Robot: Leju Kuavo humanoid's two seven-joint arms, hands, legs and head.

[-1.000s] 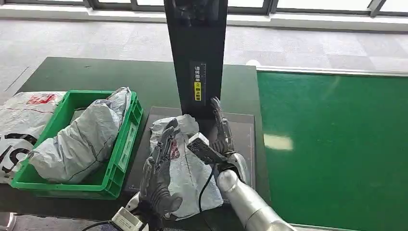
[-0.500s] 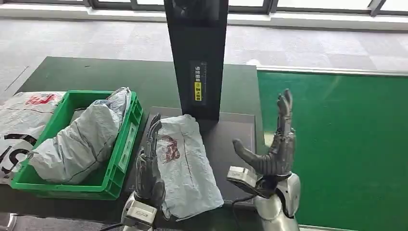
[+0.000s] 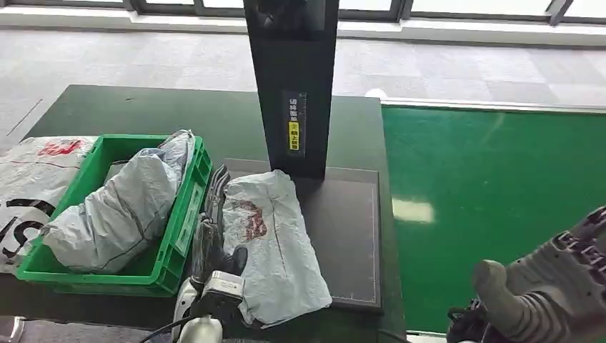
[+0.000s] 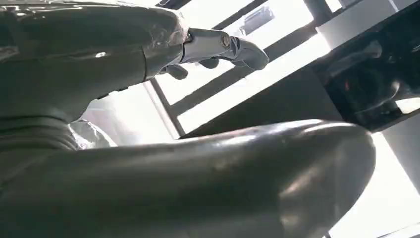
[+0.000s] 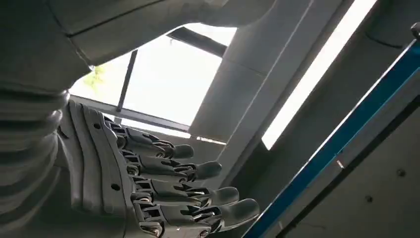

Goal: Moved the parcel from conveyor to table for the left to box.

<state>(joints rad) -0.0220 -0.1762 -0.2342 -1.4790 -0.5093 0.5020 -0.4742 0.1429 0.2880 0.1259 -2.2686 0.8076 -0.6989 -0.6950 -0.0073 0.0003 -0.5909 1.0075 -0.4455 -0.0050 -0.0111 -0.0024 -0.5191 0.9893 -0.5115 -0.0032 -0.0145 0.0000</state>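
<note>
A crumpled grey plastic parcel (image 3: 271,243) with a red mark lies on the dark mat (image 3: 343,236) of the table, in front of the black scanner column (image 3: 291,86). My left hand (image 3: 213,221) stands flat against the parcel's left edge, fingers straight, between the parcel and the green box (image 3: 182,218); in the left wrist view its thumb (image 4: 198,183) and fingers (image 4: 223,47) hold nothing. My right hand (image 3: 550,293) has drawn back to the lower right, over the green conveyor (image 3: 493,214), with its fingers (image 5: 173,183) spread and empty.
The green box holds another large grey parcel (image 3: 121,207). A white printed bag (image 3: 28,186) lies to its left on the dark green table (image 3: 143,111). Grey floor lies beyond the table.
Both hands have let go of the parcel, which now lies flat on the mat. The right hand has swung away to the lower right over the conveyor; the left has slid to the parcel's left edge.
</note>
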